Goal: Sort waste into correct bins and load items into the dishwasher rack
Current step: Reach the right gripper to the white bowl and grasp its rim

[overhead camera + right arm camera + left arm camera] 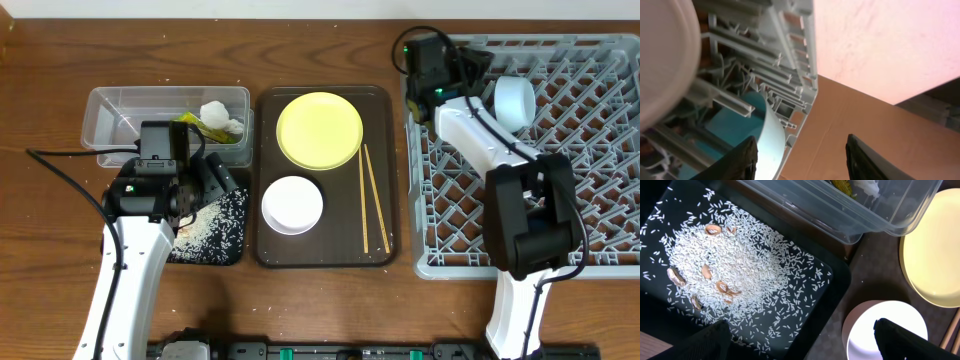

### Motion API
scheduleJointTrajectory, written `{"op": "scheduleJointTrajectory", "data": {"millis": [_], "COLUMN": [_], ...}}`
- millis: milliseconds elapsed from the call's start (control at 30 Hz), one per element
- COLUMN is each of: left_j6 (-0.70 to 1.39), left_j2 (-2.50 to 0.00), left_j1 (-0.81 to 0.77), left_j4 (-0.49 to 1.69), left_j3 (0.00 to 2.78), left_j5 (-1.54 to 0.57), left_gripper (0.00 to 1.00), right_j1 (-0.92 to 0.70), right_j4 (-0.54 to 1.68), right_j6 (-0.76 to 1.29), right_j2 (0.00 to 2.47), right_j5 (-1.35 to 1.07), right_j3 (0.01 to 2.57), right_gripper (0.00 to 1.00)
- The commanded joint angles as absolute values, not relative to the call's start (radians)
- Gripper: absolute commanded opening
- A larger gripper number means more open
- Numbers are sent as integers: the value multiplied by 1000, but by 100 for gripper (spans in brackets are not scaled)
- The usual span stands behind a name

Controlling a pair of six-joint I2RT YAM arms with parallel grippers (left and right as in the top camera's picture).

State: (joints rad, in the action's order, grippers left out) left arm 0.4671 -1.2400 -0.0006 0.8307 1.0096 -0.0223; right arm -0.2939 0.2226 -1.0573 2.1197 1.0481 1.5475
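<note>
A wooden surface [330, 30] is seen from overhead. At 9 o'clock a clear tub [110, 115] is placed, and in its 3 o'clock end a crumpled white tissue [218, 115] and a yellow-green wrapper [195, 125] are held. Just at 6 o'clock of the tub a black tray [225, 245] is set, and whitish rice crumbs [740, 275] are spread over it, with a few brown scraps [712, 229] among them.

The left hand [802, 340] is held above the black tray's 3 o'clock edge. Its fingers are spread wide and nothing is gripped.

In the middle a dark brown serving tray [340, 215] is laid. A round yellow plate [319, 130] is found at its 12 o'clock end, a white bowl [292, 204] at 7 o'clock, and a pair of chopsticks [370, 200] along its 3 o'clock side.

At 3 o'clock the grey dishwasher rack [600, 200] is placed. A small white cup [515, 100] is seen among its pegs near 11 o'clock, and a light blue bowl [767, 132] is seen inside it from the right wrist.

The right hand [802, 160] is held at the rack's 11 o'clock corner, close to the cup. Its fingers are parted and nothing is seen between them.
</note>
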Motion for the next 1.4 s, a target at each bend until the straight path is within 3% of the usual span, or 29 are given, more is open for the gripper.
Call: {"op": "scheduleJointTrajectory", "data": {"millis": [0, 133, 200, 467, 567, 1100, 1367], "left_j6": [467, 466, 466, 466, 466, 466, 467], "left_j2": [-1242, -1242, -1242, -1242, -1242, -1242, -1242], "left_j1": [4, 4, 4, 4, 4, 4, 4], "left_j4": [833, 833, 833, 833, 833, 833, 833], "left_j3": [1019, 1019, 1019, 1019, 1019, 1019, 1019], "left_j5": [-14, -14, -14, -14, -14, -14, -14], "left_gripper": [94, 94, 94, 94, 94, 94, 94], "right_j1": [-302, -294, -293, -299, -333, -731, -815], "right_j4": [222, 280, 368, 570, 583, 847, 874], "right_j6": [-955, -810, -699, -57, 162, 213, 244], "right_j2": [2086, 2015, 1961, 1798, 1806, 1944, 2037], "right_j5": [1068, 1005, 858, -259, -471, -104, -58], "right_j3": [1551, 1551, 1551, 1551, 1549, 1541, 1541], "right_gripper": [57, 58, 58, 40, 38, 41, 41]}}
